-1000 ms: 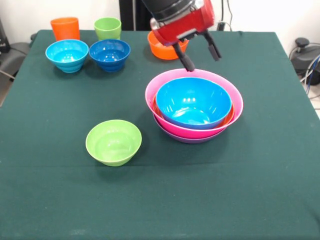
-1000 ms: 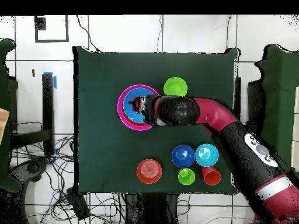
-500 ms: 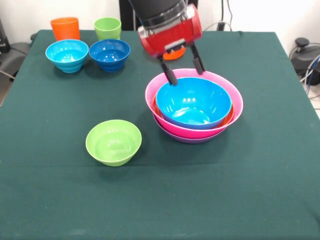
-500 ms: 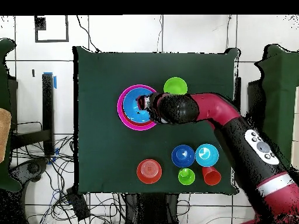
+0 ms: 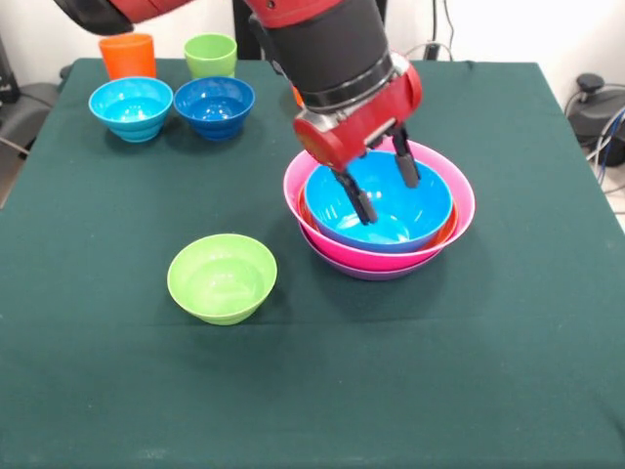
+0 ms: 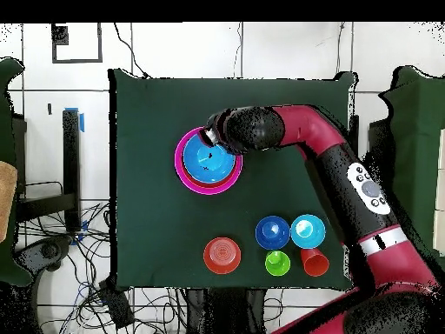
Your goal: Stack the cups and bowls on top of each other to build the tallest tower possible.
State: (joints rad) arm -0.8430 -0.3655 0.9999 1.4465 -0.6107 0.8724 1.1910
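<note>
A: Tower (image 5: pixel 379 220) sits right of centre in the front view – big blue bowl (image 5: pixel 391 220) nested in a wide orange bowl (image 5: pixel 447 232), inside the pink bowl (image 5: pixel 459 195), with a purple bowl (image 5: pixel 376 272) showing as a sliver at the bottom.

B: Gripper?

A: Gripper (image 5: pixel 381 191) hangs over the blue bowl's hollow, fingers spread apart, nothing between them. Both dark fingertips (image 5: pixel 364 210) point down into the bowl; can't tell if they touch it. Overhead view has the arm (image 6: pixel 304 139) sweeping in from the lower right, with its end over the stack's upper right rim.

B: Loose pieces?

A: Lime-green small bowl (image 5: pixel 222 277) stands alone at lower left of the front view, well apart from the stack; hidden under the arm from overhead. Upper left of the front frame: light-blue small bowl (image 5: pixel 131 107) and dark-blue small bowl (image 5: pixel 214 106) just beside each other, with the orange cup (image 5: pixel 127 55) and the lime-green cup (image 5: pixel 210 54) behind them. All upright, mouths up.

B: Small orange bowl?

A: Nearly hidden behind the arm in front view – overhead shows it clearly, small orange bowl (image 6: pixel 222 255) at lower centre, left of the cup group, on the green table cloth (image 5: pixel 488 371).
</note>
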